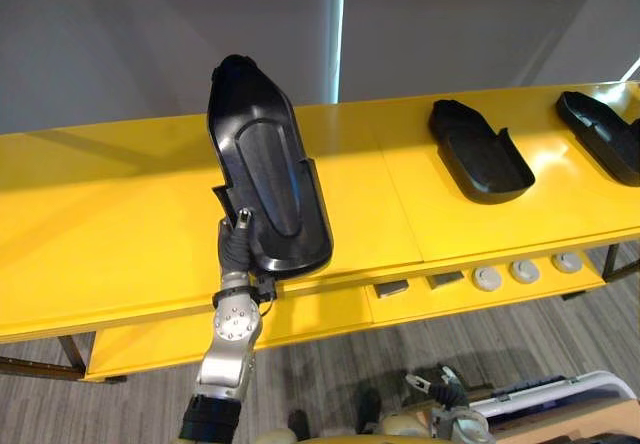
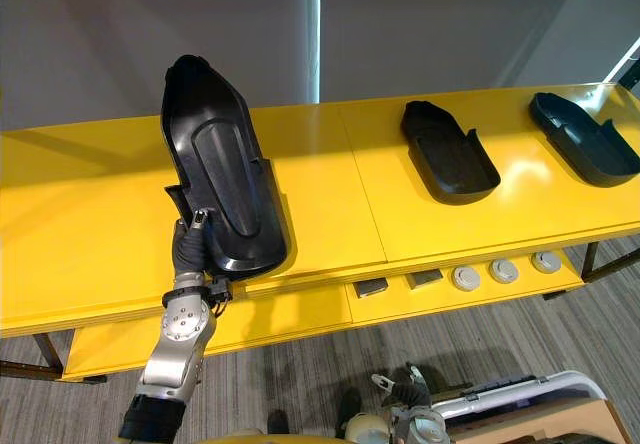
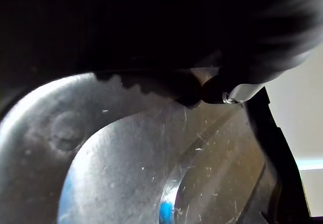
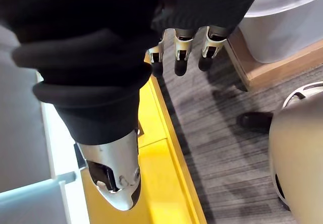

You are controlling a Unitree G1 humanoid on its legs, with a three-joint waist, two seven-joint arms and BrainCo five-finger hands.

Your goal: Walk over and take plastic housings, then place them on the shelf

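A long black plastic housing (image 1: 265, 164) is held upright and tilted over the front of the yellow shelf top (image 1: 120, 234). My left hand (image 1: 236, 249) is shut on its lower edge, with the thumb pressed on the inner face. In the left wrist view the housing's glossy inner surface (image 3: 151, 173) sits right against the hand. Two more black housings (image 1: 480, 152) (image 1: 605, 134) lie on the shelf top to the right. My right hand (image 4: 181, 52) hangs low by the floor, fingers relaxed and holding nothing; it also appears at the bottom edge (image 1: 440, 384).
The lower yellow shelf level (image 1: 320, 314) carries three round grey-white parts (image 1: 525, 270) and two small grey blocks (image 1: 392, 288). A white bin (image 1: 560, 394) on a wooden base stands on the grey floor at lower right. A grey wall backs the shelf.
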